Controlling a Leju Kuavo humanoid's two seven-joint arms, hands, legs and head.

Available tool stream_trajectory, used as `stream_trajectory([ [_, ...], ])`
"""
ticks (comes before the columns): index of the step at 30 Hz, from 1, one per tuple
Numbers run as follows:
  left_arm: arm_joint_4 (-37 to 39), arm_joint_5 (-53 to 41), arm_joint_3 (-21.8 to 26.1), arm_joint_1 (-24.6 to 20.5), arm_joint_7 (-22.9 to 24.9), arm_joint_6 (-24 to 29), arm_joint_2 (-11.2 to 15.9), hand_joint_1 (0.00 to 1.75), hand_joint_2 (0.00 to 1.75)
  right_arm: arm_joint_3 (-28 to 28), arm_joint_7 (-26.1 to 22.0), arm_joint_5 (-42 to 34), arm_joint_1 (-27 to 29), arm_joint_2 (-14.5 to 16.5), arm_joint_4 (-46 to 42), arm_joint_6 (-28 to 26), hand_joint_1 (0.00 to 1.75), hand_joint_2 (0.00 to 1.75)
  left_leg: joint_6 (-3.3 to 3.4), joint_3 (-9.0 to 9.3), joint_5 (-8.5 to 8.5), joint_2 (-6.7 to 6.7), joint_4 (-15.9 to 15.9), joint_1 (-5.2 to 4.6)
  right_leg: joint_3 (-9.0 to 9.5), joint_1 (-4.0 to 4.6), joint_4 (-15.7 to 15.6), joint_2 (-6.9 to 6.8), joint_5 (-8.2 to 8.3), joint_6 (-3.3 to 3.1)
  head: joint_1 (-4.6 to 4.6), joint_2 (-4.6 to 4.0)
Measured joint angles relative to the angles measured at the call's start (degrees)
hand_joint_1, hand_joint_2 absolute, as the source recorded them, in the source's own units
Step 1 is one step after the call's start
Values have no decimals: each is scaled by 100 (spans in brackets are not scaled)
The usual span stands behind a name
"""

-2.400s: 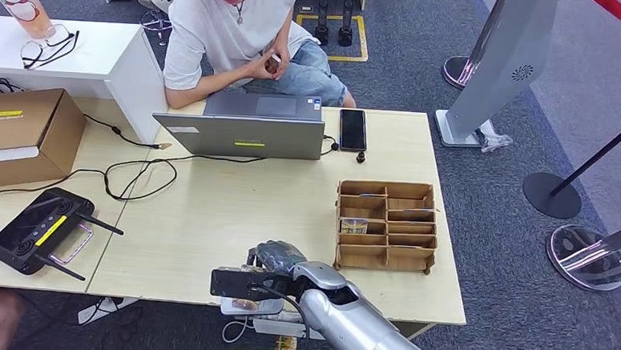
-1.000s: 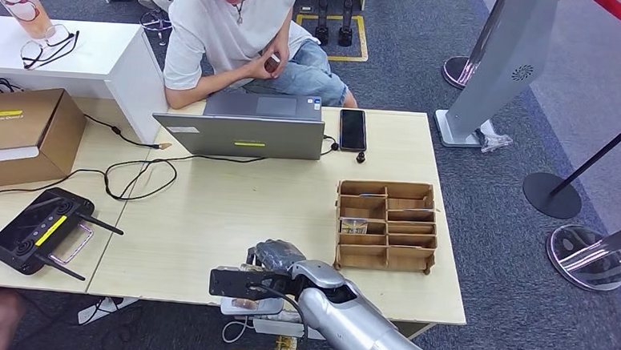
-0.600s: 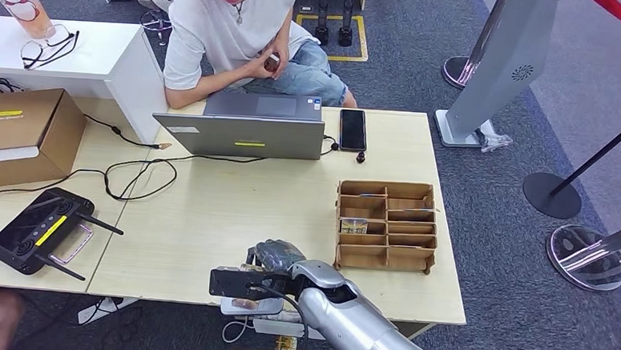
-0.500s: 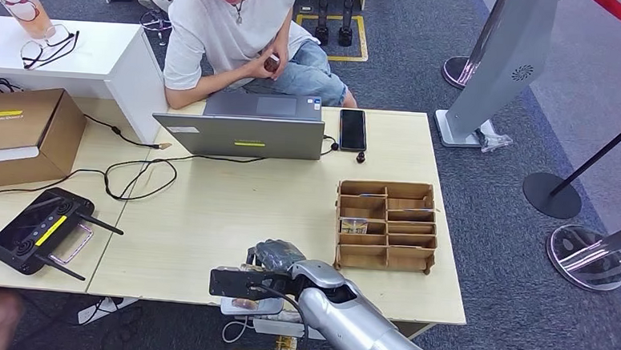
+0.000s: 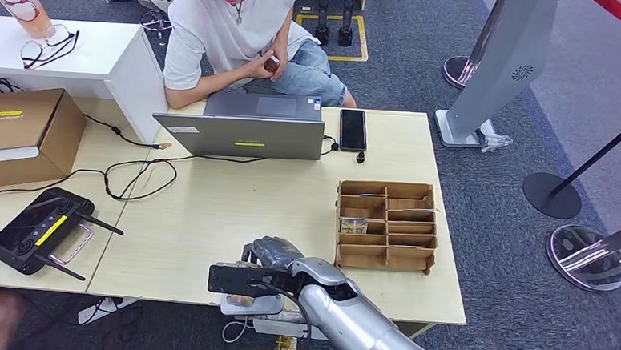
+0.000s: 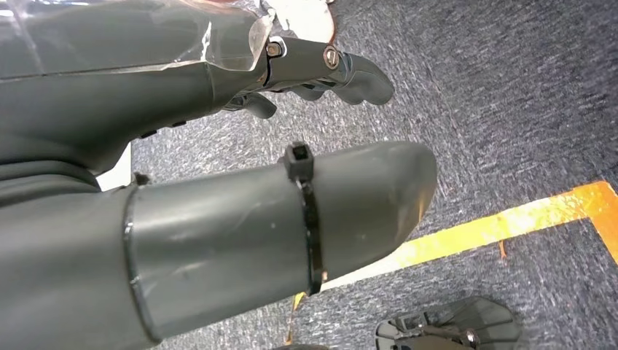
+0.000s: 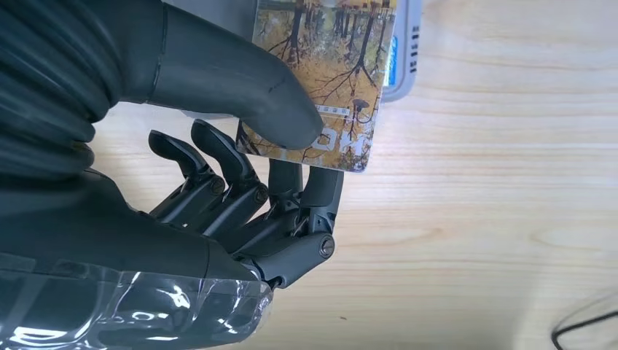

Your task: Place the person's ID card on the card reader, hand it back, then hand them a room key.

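Since a moment ago our right hand point(image 5: 275, 256) has lifted slightly at the near table edge, the dark wrist block shifting a little toward the left. In the right wrist view the hand point(image 7: 240, 175) pinches the ID card point(image 7: 321, 80) between thumb and fingers, the card lying over the grey card reader point(image 7: 405, 51). Our left hand point(image 6: 321, 69) hangs over blue-grey carpet point(image 6: 510, 109), fingers held open around nothing. We stand at a pale wooden table point(image 5: 233, 203) with a wooden compartment tray point(image 5: 386, 225), a laptop point(image 5: 249, 128) and a phone point(image 5: 352, 129). Beyond it sits a person point(image 5: 235, 27).
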Motion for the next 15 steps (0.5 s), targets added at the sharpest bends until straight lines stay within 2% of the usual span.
stream_trajectory([
  [15, 0, 2, 0, -24, -45, 31, 7, 0, 0, -369, -345, -487, 127, -150, -566, 152, 175, 175, 0, 1, 0, 0, 0, 0, 0, 0, 0, 1, 0, 0, 0, 0],
])
